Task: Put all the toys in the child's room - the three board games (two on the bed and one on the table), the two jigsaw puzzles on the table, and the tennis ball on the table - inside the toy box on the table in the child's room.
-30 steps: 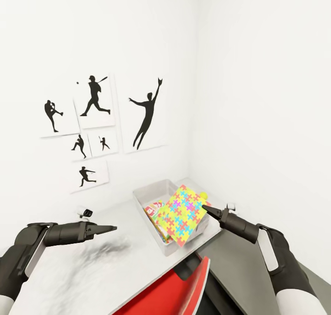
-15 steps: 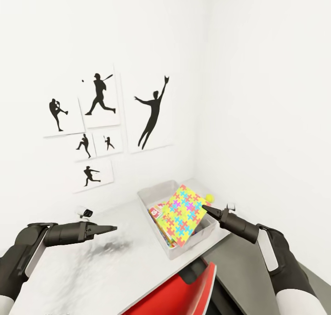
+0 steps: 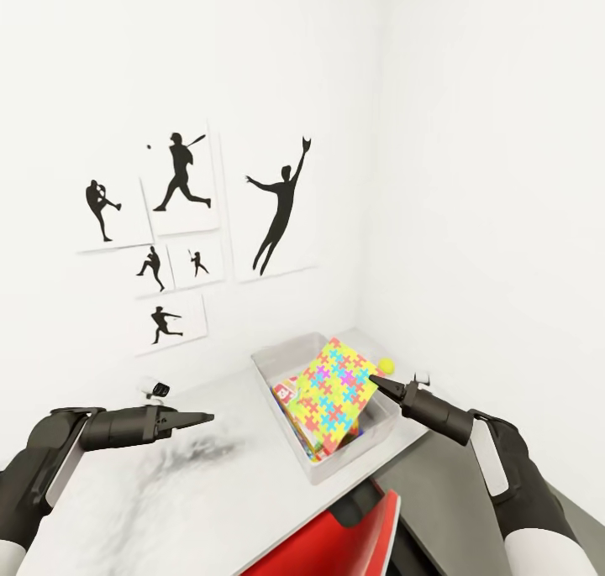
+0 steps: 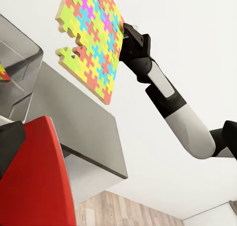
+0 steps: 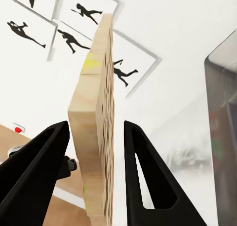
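My right gripper [image 3: 375, 382] is shut on one edge of a multicoloured jigsaw puzzle [image 3: 334, 389]. The puzzle hangs tilted above the pale grey toy box [image 3: 267, 363], which stands at the table's [image 3: 151, 500] far right end. The left wrist view shows the puzzle [image 4: 91, 38] in the air beyond the toy box wall [image 4: 22, 70]. Seen from the right wrist, the puzzle [image 5: 96, 137] is edge-on between the fingers [image 5: 42, 159]. A white-and-red board game [image 3: 286, 390] lies inside the box. The tennis ball [image 3: 385, 363] rests on the table behind it. My left gripper [image 3: 202, 418] hovers open over the table.
A red chair [image 3: 344, 538] stands against the table's front edge, below the toy box. The lower dark grey table section [image 3: 437, 484] runs under my right arm. White walls meet in the corner behind the box, and baseball silhouette pictures [image 3: 181, 223] hang on the left wall.
The whole view has shifted, so the wall pictures and toy box sit slightly further right. Both arms keep their pose, and the puzzle stays in my right gripper.
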